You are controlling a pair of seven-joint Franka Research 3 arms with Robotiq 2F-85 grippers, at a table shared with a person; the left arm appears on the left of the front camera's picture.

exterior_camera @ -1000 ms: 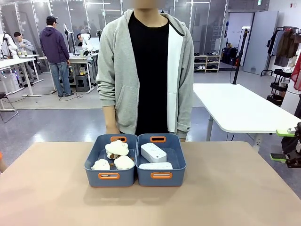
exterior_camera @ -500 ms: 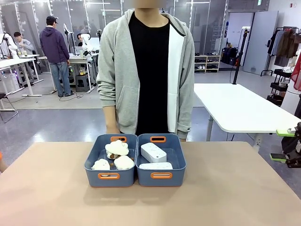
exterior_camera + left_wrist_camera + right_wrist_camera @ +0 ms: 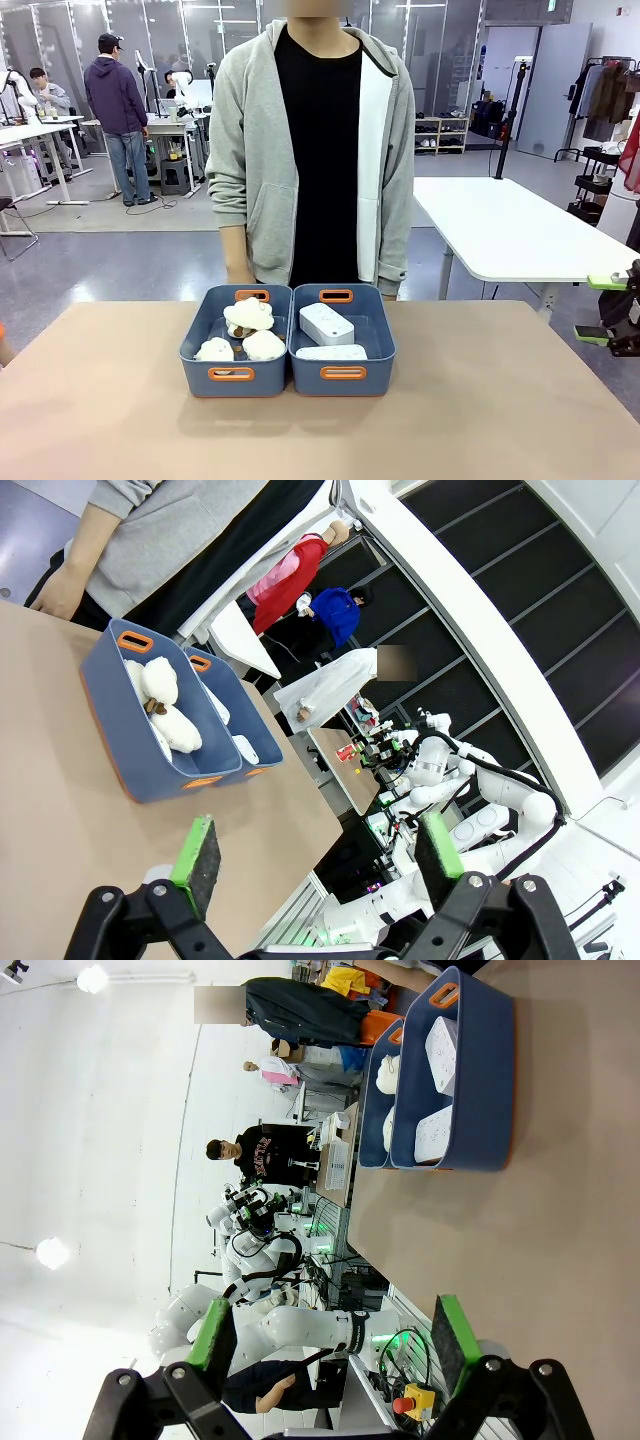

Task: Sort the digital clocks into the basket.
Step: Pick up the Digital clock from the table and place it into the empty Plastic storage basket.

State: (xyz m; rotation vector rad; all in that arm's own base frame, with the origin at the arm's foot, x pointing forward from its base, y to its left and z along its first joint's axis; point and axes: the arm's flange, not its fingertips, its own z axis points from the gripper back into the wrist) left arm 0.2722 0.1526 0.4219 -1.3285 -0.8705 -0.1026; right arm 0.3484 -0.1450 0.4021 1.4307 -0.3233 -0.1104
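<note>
left gripper: jaws spread, empty | right gripper: jaws spread, empty | digital clocks: both inside basket, well ahead of either jaw pair, beside plush-toy bin | readable print: none legible

The tabletop is a plain, matte tan-beige. Both bins are slate blue with bright orange rims around their handle slots: the basket and its twin, the second bin. The two digital clocks are white, their broad faces faintly speckled grey. The plush toys are creamy white with small brown spots. The person wears a light grey zip hoodie with a white lining over a black top. The left gripper and the right gripper are black with vivid green pads.
</note>
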